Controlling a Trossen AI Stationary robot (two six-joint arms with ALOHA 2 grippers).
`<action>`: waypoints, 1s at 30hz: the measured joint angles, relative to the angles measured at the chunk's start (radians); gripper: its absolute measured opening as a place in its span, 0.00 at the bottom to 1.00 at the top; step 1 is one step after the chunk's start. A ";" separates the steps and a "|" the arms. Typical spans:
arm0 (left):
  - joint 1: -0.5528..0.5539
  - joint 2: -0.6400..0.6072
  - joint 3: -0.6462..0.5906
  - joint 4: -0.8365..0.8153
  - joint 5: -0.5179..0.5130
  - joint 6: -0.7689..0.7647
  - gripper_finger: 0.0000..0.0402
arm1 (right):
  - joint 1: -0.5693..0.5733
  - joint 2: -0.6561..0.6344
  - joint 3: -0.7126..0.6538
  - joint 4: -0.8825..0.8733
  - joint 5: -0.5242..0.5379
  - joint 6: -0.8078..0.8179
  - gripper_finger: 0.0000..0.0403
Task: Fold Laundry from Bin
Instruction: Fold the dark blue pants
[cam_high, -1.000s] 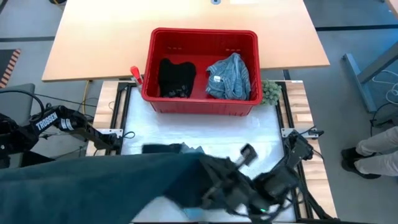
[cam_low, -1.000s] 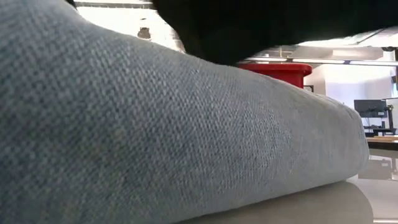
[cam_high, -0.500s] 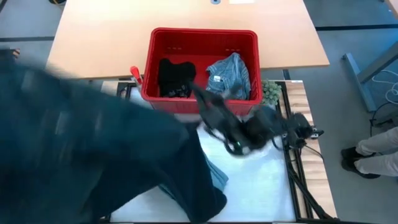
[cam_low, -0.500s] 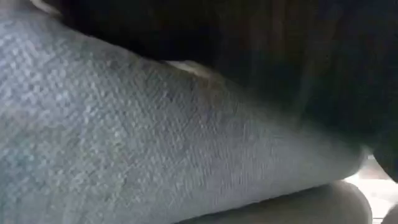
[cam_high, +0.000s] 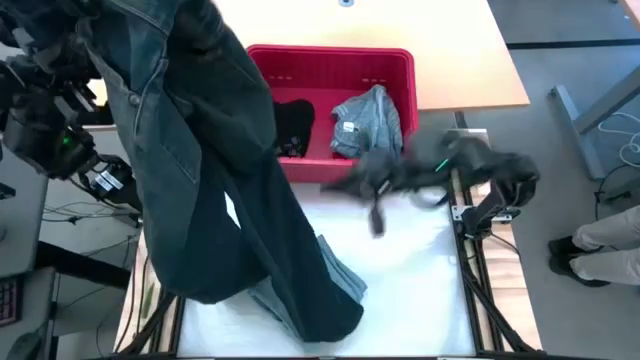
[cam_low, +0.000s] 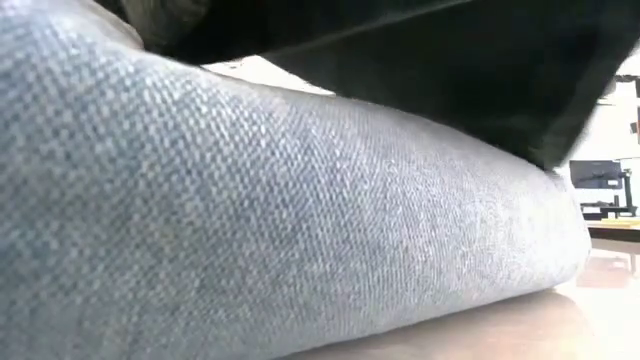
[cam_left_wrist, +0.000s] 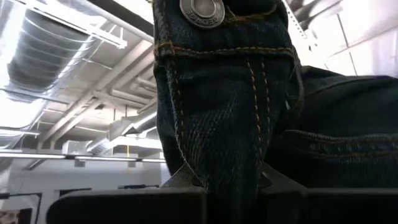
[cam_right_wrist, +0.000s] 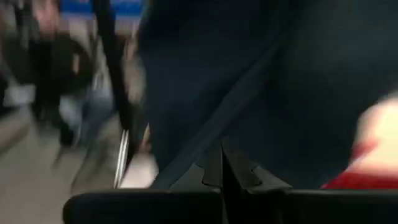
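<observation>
My left gripper (cam_left_wrist: 217, 183) is raised high at the table's far left and is shut on a pair of dark denim jeans (cam_high: 215, 170). In the high view the jeans are beside that gripper. They hang down, and their lower end (cam_high: 320, 310) is over the light blue-grey garment. My right gripper (cam_right_wrist: 221, 163) is shut with nothing between its fingers. It is blurred in front of the red bin (cam_high: 400, 62), next to the hanging jeans. A light blue-grey garment (cam_low: 250, 220) lies at the near edge. In the bin lie a black garment (cam_high: 292, 125) and a blue-white striped one (cam_high: 370, 120). My left gripper pinches the jeans' waistband (cam_left_wrist: 214, 155) between its two fingers, just below the metal button (cam_left_wrist: 202, 11). The fingers slant upward. The jeans hang slack from the hold, with their lower end over the light garment.
A green fuzzy lump (cam_high: 435, 148) sits by the bin's right corner. A wooden table (cam_high: 170, 60) stands beyond the bin. A person's legs (cam_high: 600, 245) show at the right edge. The white cover to the right of the jeans (cam_high: 420, 290) is bare.
My left gripper has swung from the near left toward the far side, rolling as it went. This carried the jeans toward the far left. My right gripper has gone from the near edge toward the bin, turning level, and stays shut.
</observation>
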 joint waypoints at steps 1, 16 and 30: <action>0.009 0.000 0.000 -0.004 0.003 -0.013 0.02 | 0.018 0.021 -0.023 -0.028 0.001 0.007 0.04; 0.025 0.031 -0.001 -0.131 0.189 -0.340 0.02 | -0.136 0.418 -0.192 0.495 0.134 -0.173 0.04; 0.025 0.030 0.000 -0.128 0.263 -0.375 0.02 | -0.189 0.326 -0.184 1.053 0.398 -0.295 0.04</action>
